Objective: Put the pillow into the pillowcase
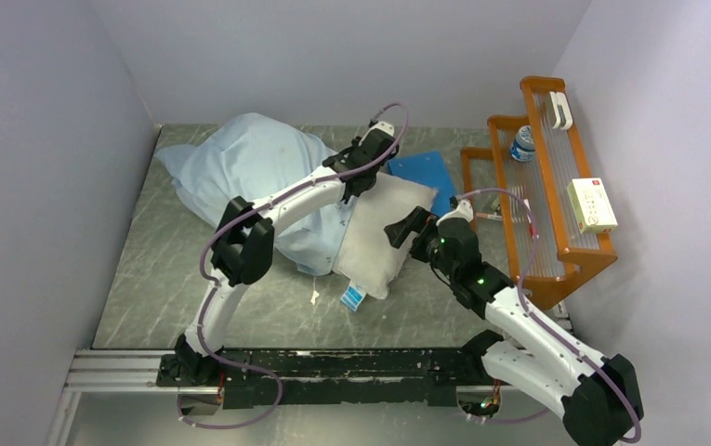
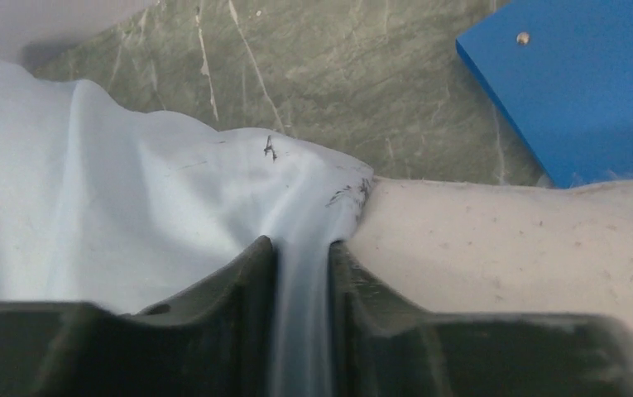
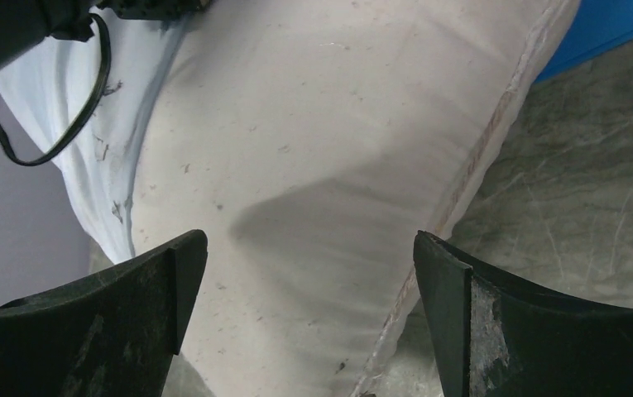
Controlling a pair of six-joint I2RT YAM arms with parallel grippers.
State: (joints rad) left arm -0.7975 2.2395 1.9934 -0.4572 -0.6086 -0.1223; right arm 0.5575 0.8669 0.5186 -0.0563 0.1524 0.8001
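Pinches a thin fold of the pillowcase (image 2: 131, 207) between the fingers (image 2: 238, 281) of the left gripper (image 2: 300, 252). Jaws drawn almost together, with only the cloth's thickness in the gap. Grips right at the hem, where light blue cloth meets the off-white pillow (image 2: 503, 240). From above, reaches with that left gripper (image 1: 367, 165) toward the far edge of the counter (image 1: 147, 279), at the pillow's far-left corner. Stops just short of a flat blue square (image 1: 423, 172) lying by the far edge.

Holds nothing in the right gripper (image 3: 309, 248). Spread wide, jaws well apart, poised over the pillow (image 3: 313, 165) close to its right seam. Touching the fabric or just clear of it: cannot tell. From above, right gripper (image 1: 407, 228) at the pillow's right side, toward the counter's right edge, near a wooden rack (image 1: 537, 237).

Pillowcase (image 1: 249, 163) heaped toward the far left corner, bulging and wrinkled. Pillow (image 1: 379, 232) at mid-counter, slanting from the far edge down toward the near edge, left long side pressed against the pillowcase's mouth. Tucked inside there or merely alongside: cannot tell. Mostly bare and outside the sack. Small tag (image 1: 352, 297) at the pillow's near corner, resting on the counter.
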